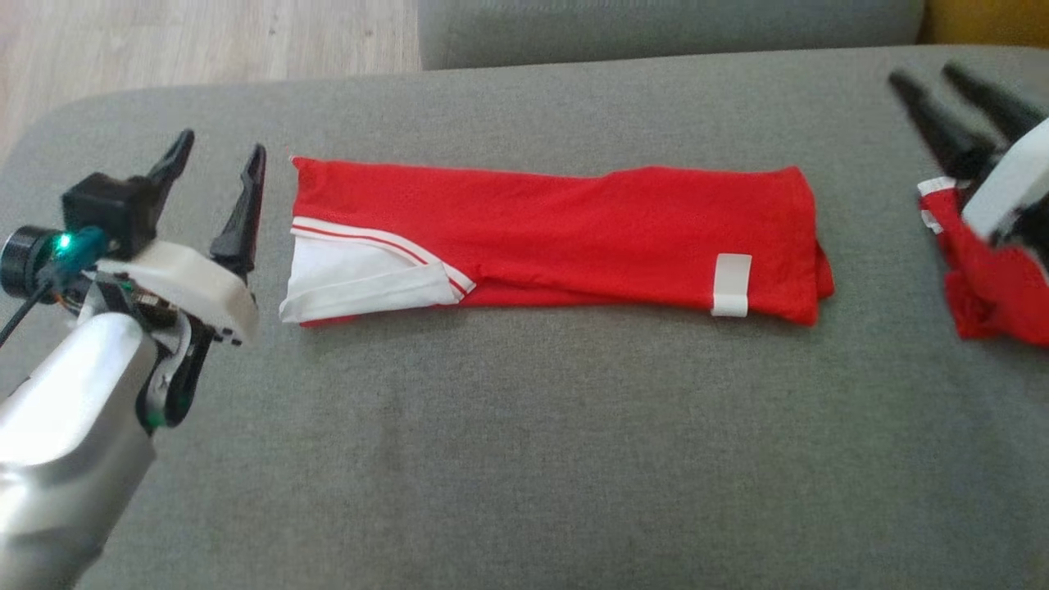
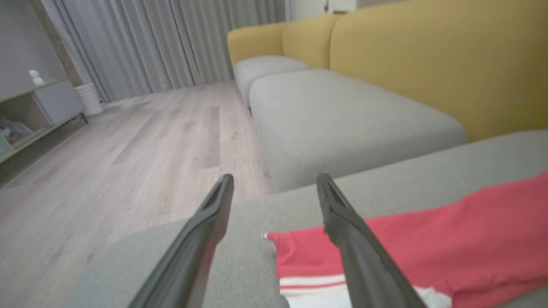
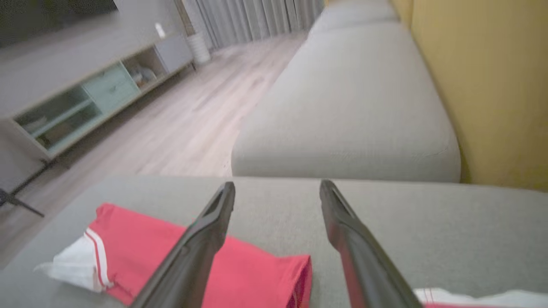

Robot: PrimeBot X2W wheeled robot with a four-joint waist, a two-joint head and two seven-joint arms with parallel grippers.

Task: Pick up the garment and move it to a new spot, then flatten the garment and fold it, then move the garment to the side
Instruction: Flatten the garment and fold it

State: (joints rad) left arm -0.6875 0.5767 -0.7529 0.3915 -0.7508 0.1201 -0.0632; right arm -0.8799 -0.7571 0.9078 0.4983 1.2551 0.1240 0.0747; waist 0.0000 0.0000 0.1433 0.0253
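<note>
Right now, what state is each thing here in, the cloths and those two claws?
Long red mesh garment with white trim: folded into a flat strip on the grey fabric cushion.
Bunched red and white cloth: crumpled, at the cushion's right end.
Left claw: open, empty.
Right claw: open, empty.

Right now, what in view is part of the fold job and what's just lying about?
Job: folded red garment, left gripper, right gripper, both open, grey cushion it lies on.
Lying about: crumpled red cloth by the right gripper, yellow sofa back, shelf unit, wood floor.
</note>
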